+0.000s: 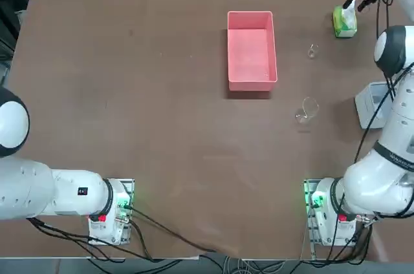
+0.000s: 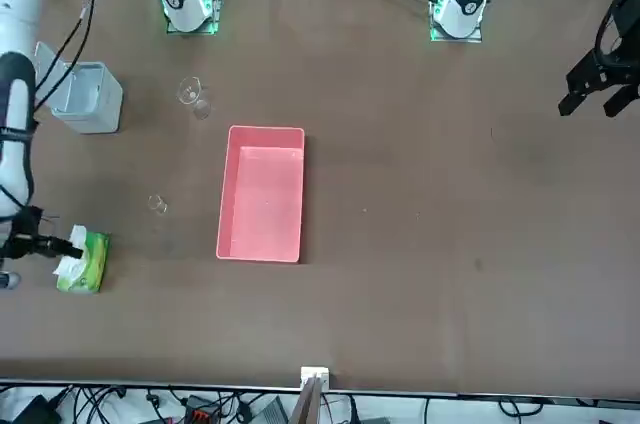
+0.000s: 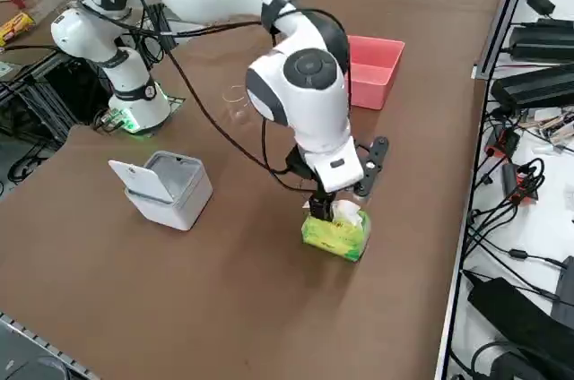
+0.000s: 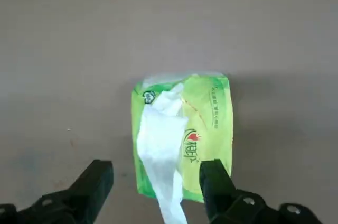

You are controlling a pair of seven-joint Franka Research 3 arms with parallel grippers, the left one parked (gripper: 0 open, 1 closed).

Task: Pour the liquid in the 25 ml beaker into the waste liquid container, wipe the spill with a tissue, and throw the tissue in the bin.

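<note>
Two clear beakers are seen in the top view right of the pink waste liquid container [image 1: 251,51]: the 25 ml beaker [image 1: 313,50] farther from the bases, the larger beaker [image 1: 306,111] nearer. In the right side view the right gripper [image 3: 336,205] is positioned over the green tissue pack [image 3: 336,235], the bin [image 3: 170,188] well apart. In the wrist view its fingers [image 4: 214,182] are spread wide either side of the tissue [image 4: 161,145], nothing gripped

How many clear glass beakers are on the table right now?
2. The tiny 25 ml beaker stands between the pink tray and the green tissue pack; the larger beaker sits nearer the robot, beside the bin.
</note>
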